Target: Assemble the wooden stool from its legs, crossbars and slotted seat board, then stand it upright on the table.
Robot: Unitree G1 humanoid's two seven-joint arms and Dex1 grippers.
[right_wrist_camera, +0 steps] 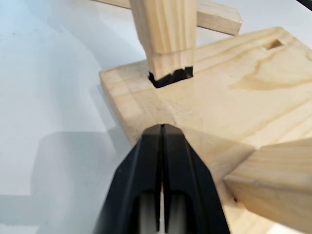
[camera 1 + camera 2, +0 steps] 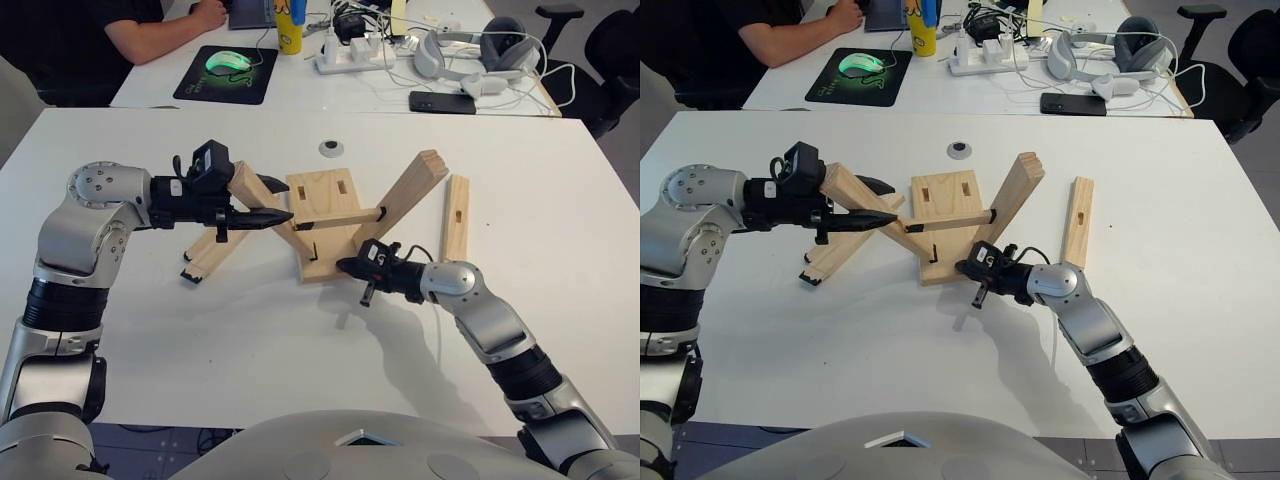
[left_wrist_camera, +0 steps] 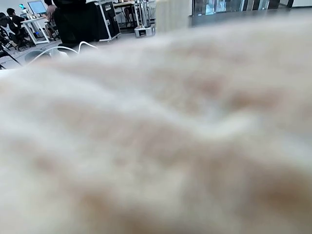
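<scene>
Right end effector, fingers together, sits at the near edge of the seat board on the table. Left end effector clamps a tilted leg slotted into it. One slotted piece lies loose, so assembly seems roughly midway.

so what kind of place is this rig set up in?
Probably an office or lab: a desk behind the white table carries a mouse, a headset and a phone.
</scene>
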